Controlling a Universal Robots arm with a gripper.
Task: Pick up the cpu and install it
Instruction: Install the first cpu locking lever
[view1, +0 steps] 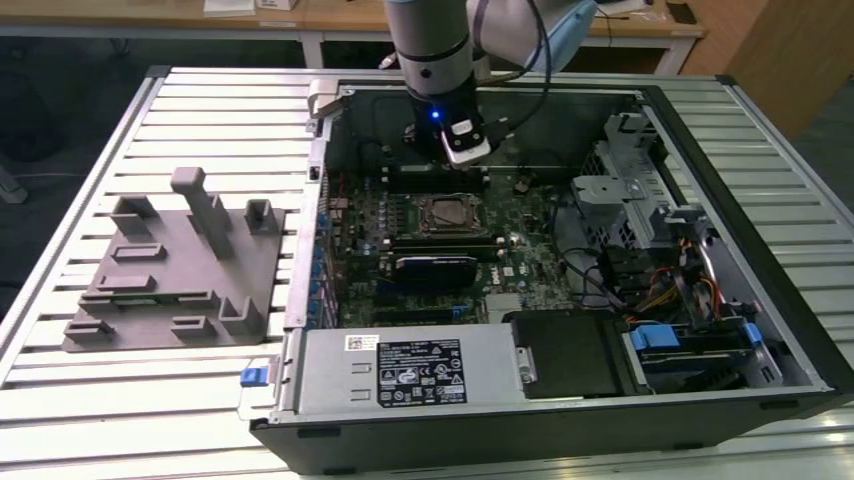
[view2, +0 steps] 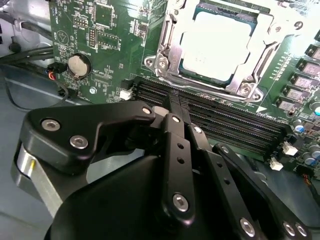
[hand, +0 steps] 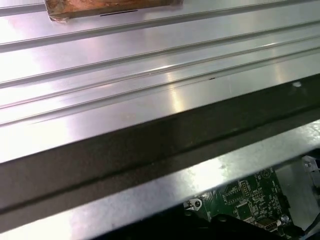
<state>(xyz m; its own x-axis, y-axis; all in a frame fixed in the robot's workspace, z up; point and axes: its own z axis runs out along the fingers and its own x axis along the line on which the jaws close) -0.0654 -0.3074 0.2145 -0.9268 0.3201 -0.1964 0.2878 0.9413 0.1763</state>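
The cpu (view2: 215, 44), a pale silvery square, lies flat inside the metal-framed socket (view2: 165, 62) of the green motherboard (view2: 107, 47). In the exterior view the cpu (view1: 447, 211) sits at the middle of the board inside the open computer case. My gripper (view1: 458, 152) hangs above the board just beyond the socket, apart from the chip. In the second wrist view my gripper (view2: 168, 106) has its black fingers drawn together over the memory slots (view2: 220, 122), beside the socket, with nothing seen between them.
A grey moulded tray (view1: 174, 270) lies on the slatted table (view1: 80, 400) at the exterior view's left of the case. Inside the case are a power supply (view1: 400, 372), a drive cage (view1: 634, 185) and cable bundles (view1: 667, 290). The case wall (hand: 150, 145) crosses the first wrist view.
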